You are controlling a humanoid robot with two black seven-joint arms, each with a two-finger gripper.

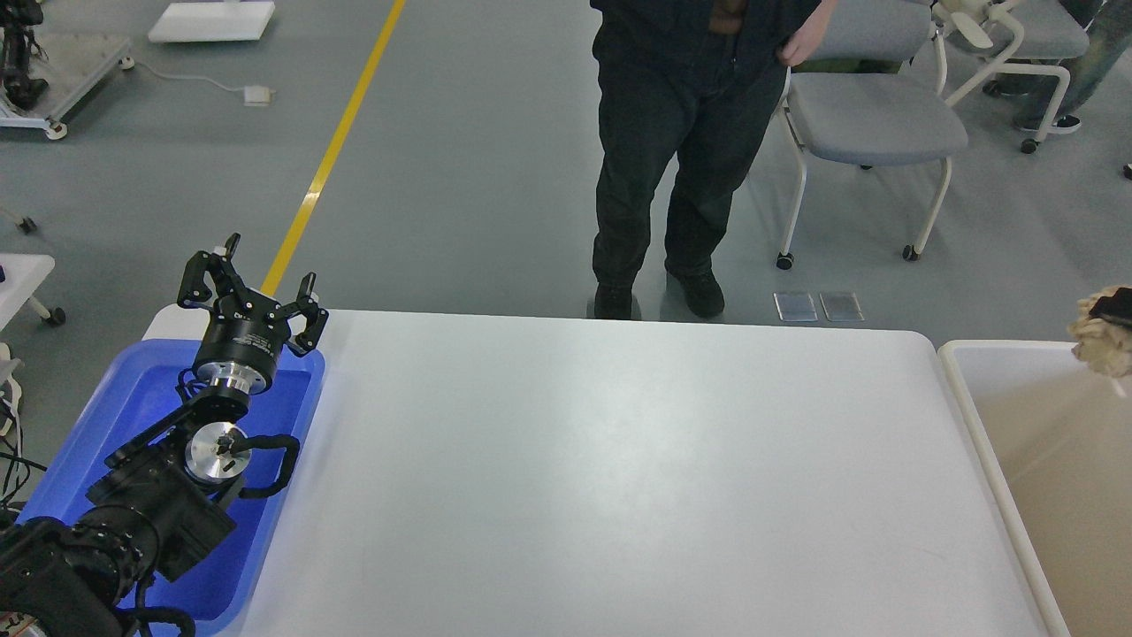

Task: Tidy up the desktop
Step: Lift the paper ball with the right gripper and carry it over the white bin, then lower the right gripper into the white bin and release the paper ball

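The white desktop (619, 460) fills the middle of the head view and nothing lies on it. My left gripper (252, 281) is open and empty, held above the far end of the blue tray (124, 407). My right gripper (1116, 307) shows only as a dark tip at the right edge, shut on a crumpled beige paper ball (1099, 341). It holds the ball in the air above the far end of the cream-white tub (973, 389). The rest of the right arm is out of view.
A person in dark clothes (672, 177) stands close to the table's far edge. A grey wheeled chair (875, 124) stands behind on the right. The blue tray sits at the table's left end, the tub at its right end.
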